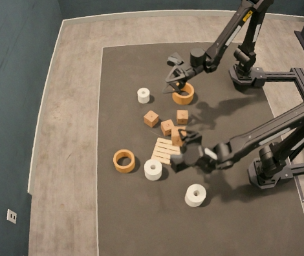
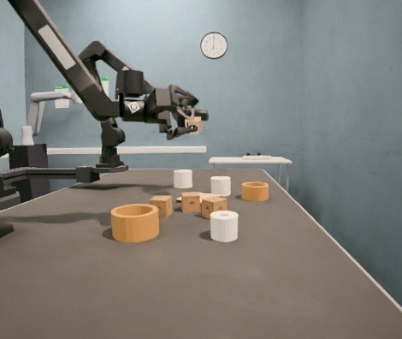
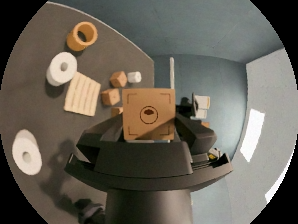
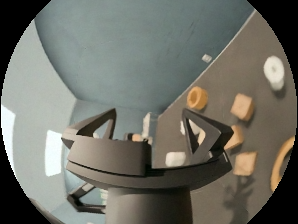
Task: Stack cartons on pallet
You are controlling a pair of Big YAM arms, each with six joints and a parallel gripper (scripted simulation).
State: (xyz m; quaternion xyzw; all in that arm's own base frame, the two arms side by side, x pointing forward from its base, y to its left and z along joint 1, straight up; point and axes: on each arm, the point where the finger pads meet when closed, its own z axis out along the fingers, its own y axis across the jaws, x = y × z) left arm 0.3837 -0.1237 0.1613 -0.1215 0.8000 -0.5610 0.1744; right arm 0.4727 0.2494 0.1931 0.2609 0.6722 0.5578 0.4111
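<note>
My left gripper point(image 1: 179, 136) point(image 3: 148, 112) is shut on a brown carton point(image 2: 196, 120) point(image 3: 149, 102), held high. In the exterior view its black digit is partly hidden by a right finger, so I cannot read it. My right gripper point(image 1: 171, 90) point(image 4: 149, 111) is open and empty, above the orange ring. Three cartons stand on the table: one point(image 1: 151, 119) point(image 2: 214, 207) point(image 3: 118, 79) by the small white roll, one point(image 1: 167, 127) point(image 2: 191, 202) point(image 3: 110, 97) nearer the pallet, one point(image 1: 182, 117) point(image 2: 161, 206) point(image 4: 245, 163) towards the arms. The pallet point(image 1: 157, 150) point(image 3: 82, 95) bears no carton.
The small white roll point(image 1: 143, 96) point(image 2: 224, 227) and an orange ring point(image 1: 183, 100) point(image 2: 135, 227) stand beyond the cartons. A white roll point(image 1: 152, 172) stands close to the pallet. Another orange ring point(image 1: 123, 168) and another white roll point(image 1: 195, 198) stand further off.
</note>
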